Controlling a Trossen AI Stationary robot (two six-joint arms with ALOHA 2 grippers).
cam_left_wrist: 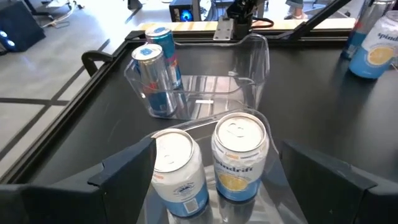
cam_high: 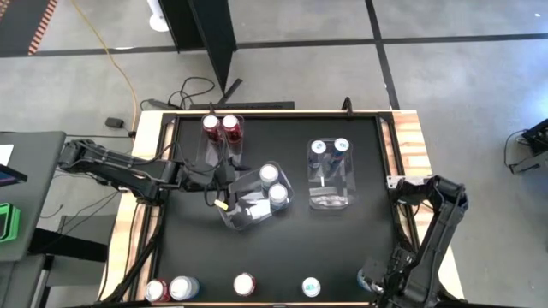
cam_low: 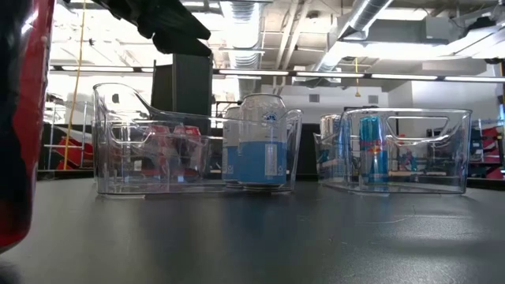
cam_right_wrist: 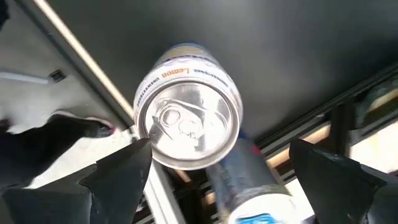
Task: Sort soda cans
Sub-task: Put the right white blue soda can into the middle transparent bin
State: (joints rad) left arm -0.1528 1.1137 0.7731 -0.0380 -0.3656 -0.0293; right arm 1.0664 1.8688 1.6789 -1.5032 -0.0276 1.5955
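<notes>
The left gripper hovers wide open over 2 silver-white cans in the middle bin. The high view and its wrist view show the right gripper, fingers spread wide around a lemon can at the table's near right edge.

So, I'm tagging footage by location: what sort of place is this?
Likely an industrial lab or workshop: exposed ceiling ducts and strip lights overhead, taped concrete floor, and a black robot table with clear bins.
</notes>
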